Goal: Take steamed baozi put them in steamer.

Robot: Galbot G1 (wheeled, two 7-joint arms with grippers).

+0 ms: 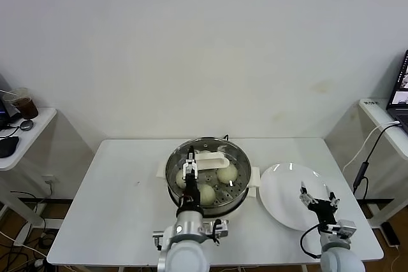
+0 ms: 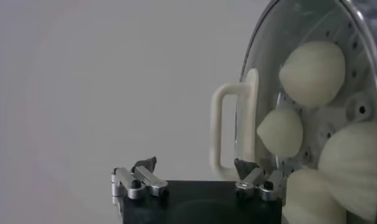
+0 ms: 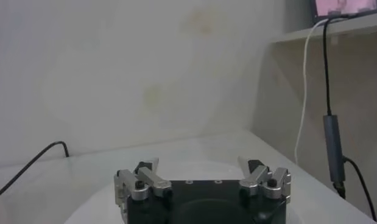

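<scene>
White table (image 1: 121, 202): steamer (image 1: 237, 157) stands at its centre; white plate (image 1: 284, 199) lies beside it, toward the right edge.

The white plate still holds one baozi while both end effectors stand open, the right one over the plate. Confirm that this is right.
Not quite. The white plate holds no bun; the head view shows it bare. The baozi lie in the steamer. The rest stands: both are open, the right end effector over the plate, the left end effector over the steamer.
</scene>
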